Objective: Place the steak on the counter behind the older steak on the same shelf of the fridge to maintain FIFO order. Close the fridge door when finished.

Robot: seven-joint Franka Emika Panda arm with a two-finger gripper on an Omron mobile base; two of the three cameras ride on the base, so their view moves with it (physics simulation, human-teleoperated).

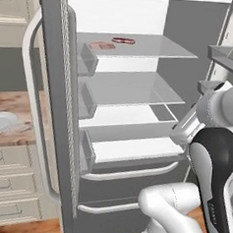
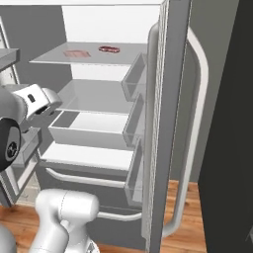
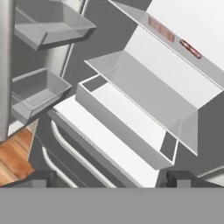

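Fridge (image 1: pixel 192 55) stands open, both doors swung wide. Top shelf (image 1: pixel 158 47) holds two meat pieces lying apart. Steak (image 1: pixel 124 40), dark red oval, sits deeper on shelf, behind older steak (image 1: pixel 102 46), pale pink-tan slab nearer shelf's front edge. Same pair in right base view: steak (image 2: pixel 109 49), older steak (image 2: pixel 75 53). Hand view, tilted, shows both as thin slivers. Gripper (image 3: pixel 107 178) empty, fingertips (image 3: pixel 38 178) spread wide, pointing at fridge's lower shelves. Counter (image 1: pixel 12 118) left of fridge carries pale round object, possibly plate.
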